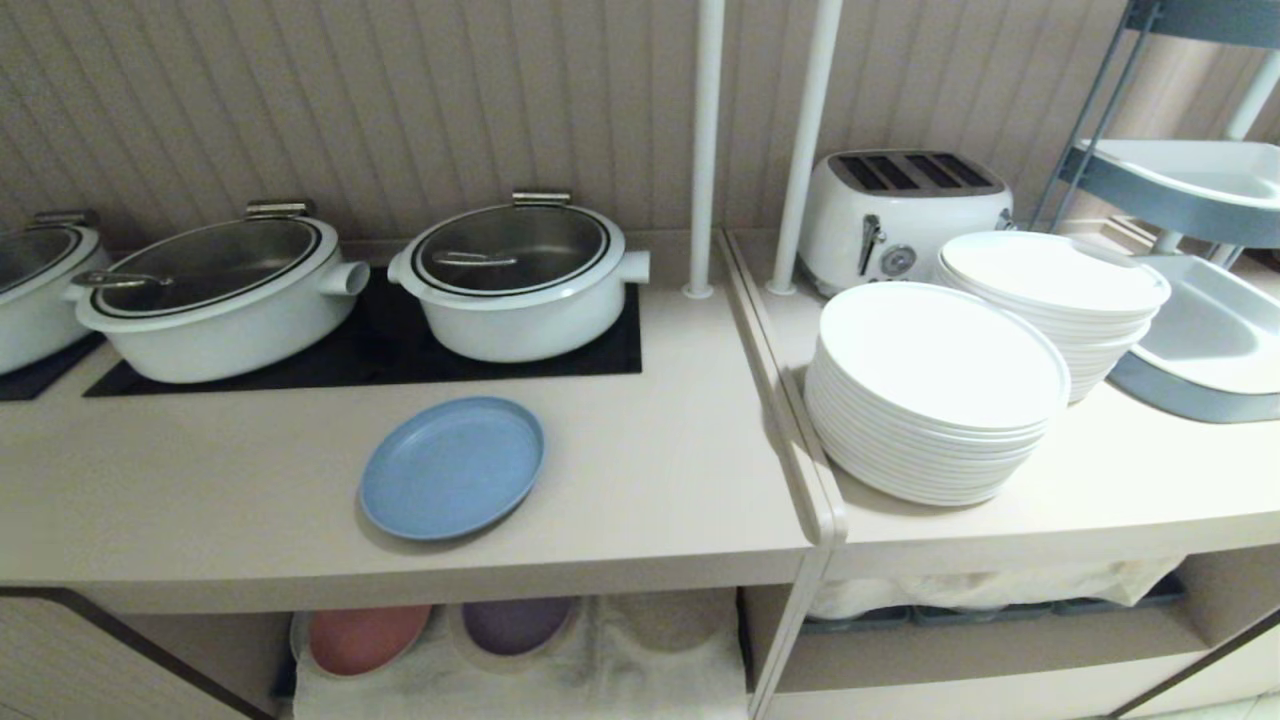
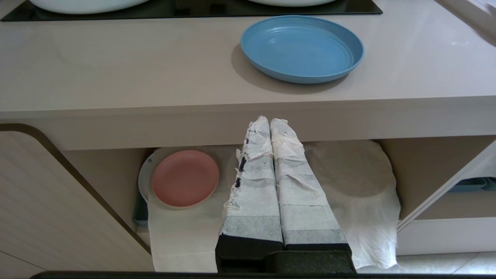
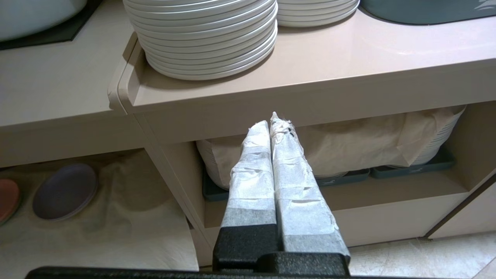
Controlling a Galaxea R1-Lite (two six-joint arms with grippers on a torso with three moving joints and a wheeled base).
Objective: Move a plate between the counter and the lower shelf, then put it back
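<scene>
Near the lower centre of the head view, the light-blue plate (image 1: 452, 467) is seen lying flat and right side up on the beige counter (image 1: 640, 470), close to the front edge and apart from the two lidded white pots (image 1: 515, 280) that are set on a black inset panel (image 1: 375, 350) behind it; this placement appears to leave the rim within easy reach from the front. Below the counter, toward the bottom of the frame, the lower shelf (image 1: 660, 650) is shown lined with a rumpled white cloth, on which a pink plate (image 1: 365, 637) and a purple plate (image 1: 515, 624) are laid side by side, with a bare patch of cloth to their right where a third plate could be set. To the right, two stacks of white plates (image 1: 935, 390) and a white toaster (image 1: 900, 220) are kept on the adjoining top. Neither arm is caught in the head view. In the left wrist view, the left gripper (image 2: 270, 121) is held in front of the shelf opening, below the counter edge, its taped fingers pressed together with nothing between them. In the right wrist view, the right gripper (image 3: 270, 121) is likewise pressed together and empty, held before the neighbouring compartment. No step of the task is judged to have begun.
</scene>
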